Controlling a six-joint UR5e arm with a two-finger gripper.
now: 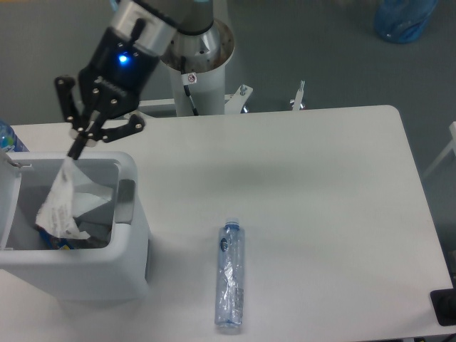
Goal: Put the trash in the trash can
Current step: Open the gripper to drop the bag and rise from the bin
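Crumpled white, partly see-through plastic wrapper [63, 205]: thin, creased film. Crushed clear plastic bottle [230, 285]: glossy, dented. White boxy plastic bin [85, 267]: smooth, matt sheen. White surface [320, 214]: smooth, matt. Black claw [76, 149]: matt metal links.

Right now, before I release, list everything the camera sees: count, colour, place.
wrapper: 1, crumpled white, hanging from the gripper inside the trash can opening
trash can: 1, white with grey handle strip, table's left front; some litter at its bottom
water bottle: 1, crushed clear, bluish label, lying on the table right of the can
table: 1, white
blue bag: 1, floor, top right
blue-labelled bottle: 1, left edge, partly cut off
dark object: 1, bottom right edge, unclear
robot arm base: 1, behind the table
gripper: 1, black, shut on wrapper above the can
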